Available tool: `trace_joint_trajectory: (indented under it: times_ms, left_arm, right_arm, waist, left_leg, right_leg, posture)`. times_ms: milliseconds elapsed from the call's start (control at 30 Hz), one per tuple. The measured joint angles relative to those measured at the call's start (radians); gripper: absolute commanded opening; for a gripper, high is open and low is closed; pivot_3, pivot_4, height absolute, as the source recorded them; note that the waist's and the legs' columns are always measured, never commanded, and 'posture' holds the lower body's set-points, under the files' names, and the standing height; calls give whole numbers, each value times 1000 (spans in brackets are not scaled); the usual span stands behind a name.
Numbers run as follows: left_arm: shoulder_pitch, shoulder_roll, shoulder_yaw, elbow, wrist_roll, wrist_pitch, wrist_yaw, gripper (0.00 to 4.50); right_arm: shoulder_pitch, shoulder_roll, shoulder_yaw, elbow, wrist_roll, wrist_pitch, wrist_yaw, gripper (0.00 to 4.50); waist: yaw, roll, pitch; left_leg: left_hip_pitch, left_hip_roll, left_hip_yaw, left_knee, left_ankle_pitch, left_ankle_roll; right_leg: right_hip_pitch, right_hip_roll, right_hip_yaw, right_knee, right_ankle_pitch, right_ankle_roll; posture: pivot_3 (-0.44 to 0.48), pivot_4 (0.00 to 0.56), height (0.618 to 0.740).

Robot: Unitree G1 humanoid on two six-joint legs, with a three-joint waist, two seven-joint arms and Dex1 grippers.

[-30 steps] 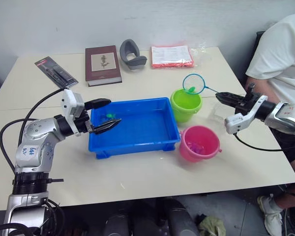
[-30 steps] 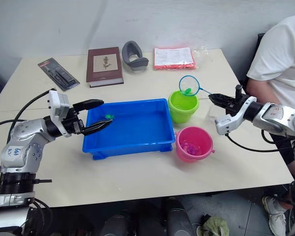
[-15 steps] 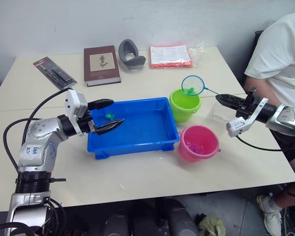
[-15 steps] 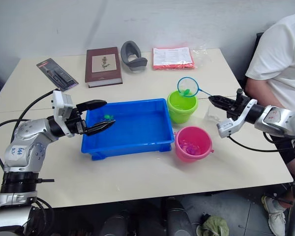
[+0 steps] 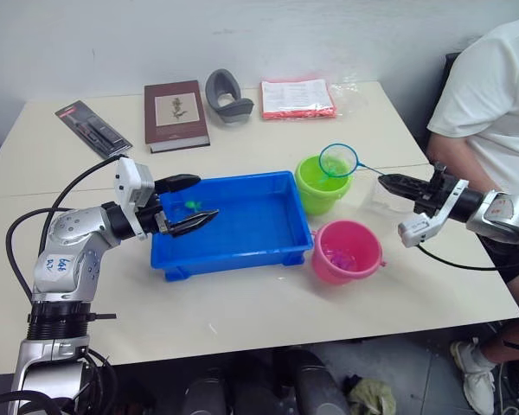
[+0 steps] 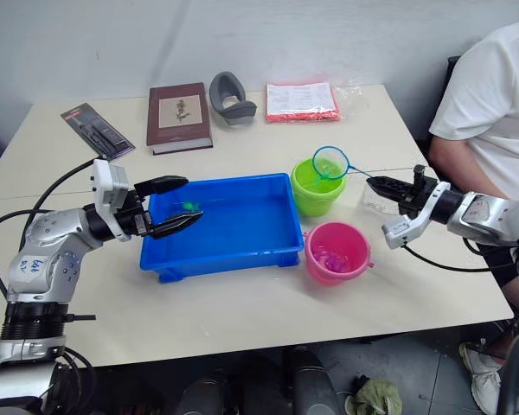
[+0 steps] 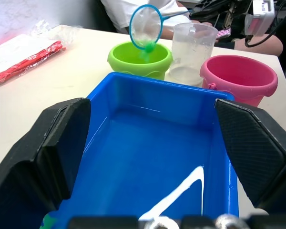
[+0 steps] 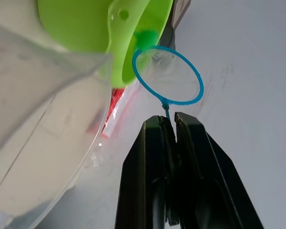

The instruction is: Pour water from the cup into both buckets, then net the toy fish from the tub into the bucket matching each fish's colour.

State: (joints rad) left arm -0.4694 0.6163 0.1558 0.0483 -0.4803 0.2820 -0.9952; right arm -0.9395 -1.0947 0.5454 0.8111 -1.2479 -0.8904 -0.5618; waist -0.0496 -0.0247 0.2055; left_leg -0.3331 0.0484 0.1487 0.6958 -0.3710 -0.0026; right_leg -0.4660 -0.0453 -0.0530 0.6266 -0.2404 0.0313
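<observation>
Table (image 5: pixel 242 311): a pale tabletop, seen from above across most of the frame.
Tub (image 5: pixel 242 251): blue tray at the centre of the frame; one green fish (image 5: pixel 191 205) is seen inside near its left end.
Green bucket (image 5: pixel 316 192): set just right of the tub's upper right corner.
Pink bucket (image 5: pixel 348 251): placed right of the tub's lower right corner, below the green bucket; pink fish (image 5: pixel 337 257) are seen inside.
Cup (image 7: pixel 193 52): clear, stood between the two buckets on their far side from the tub.
Net (image 5: pixel 338 160): blue hoop held over the green bucket's right rim, with a green fish (image 7: pixel 147 46) dropping from it into the bucket.
Right gripper (image 5: pixel 387 181): at the right of the frame, fingers pressed together on the net's thin handle.
Left gripper (image 5: pixel 195 203): at the tub's left end, fingers spread wide and holding nothing, one over the rim, one above the tray.
Background: a brown book (image 5: pixel 176 114), a grey curved object (image 5: pixel 226 95), a red packet (image 5: pixel 297 98) and a dark flat case (image 5: pixel 95 128) are lined along the upper edge; a person in a white shirt (image 5: pixel 489 112) is seated at upper right.
</observation>
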Motion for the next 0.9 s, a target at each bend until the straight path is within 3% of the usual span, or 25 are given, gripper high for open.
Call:
trace_joint_trajectory:
  times_ms: [233,333,500,633,700,800,900]
  left_arm:
    - [0,0,0,0,1,0,0,4459]
    - [2,4,1,0,1,0,-2,4459]
    - [46,67,46,-1,-3,-1,-14,4459]
    - [163,134,134,-9,-21,1,-36,4459]
    - [223,164,193,-14,-30,5,-42,4459]
    - [293,200,268,-32,-35,11,-40,4459]
    - [331,215,307,-40,-40,17,-38,4459]
  right_arm:
    - [-1,0,-5,-30,36,-8,-4,0]
    - [4,6,-40,-28,177,-94,83,0]
    - [55,58,-74,-70,789,-158,607,0]
    - [199,81,-80,-479,1427,272,1124,0]
    - [222,90,-79,-684,1632,537,1308,0]
    - [220,113,-80,-859,1752,863,1418,0]
    - [220,155,-69,-929,1758,1069,1463,0]
  waist:
    - [-7,0,0]
    - [-8,0,0]
    - [-11,0,0]
    - [-12,0,0]
    - [-4,0,0]
    - [9,-1,-1]
    - [27,-1,-1]
  left_leg:
    - [1,0,0,-2,0,-1]
    - [1,0,0,-2,0,-1]
    - [7,1,-1,-5,0,-1]
    - [10,3,0,-5,0,-1]
    - [10,4,-1,-5,0,0]
    - [10,4,-2,-5,-2,1]
    - [9,3,-2,-5,-3,3]
  right_leg:
    - [0,1,1,0,0,0]
    - [0,1,1,0,0,0]
    - [2,2,4,0,0,0]
    - [2,2,4,1,-1,-1]
    - [2,1,2,2,-1,-2]
    - [3,-1,0,1,0,-5]
    - [2,-3,-1,1,0,-5]
  posture:
    - [0,150,740]
    - [0,150,740]
    - [0,150,740]
    - [0,150,740]
    - [0,150,740]
    - [0,150,740]
    - [0,150,740]
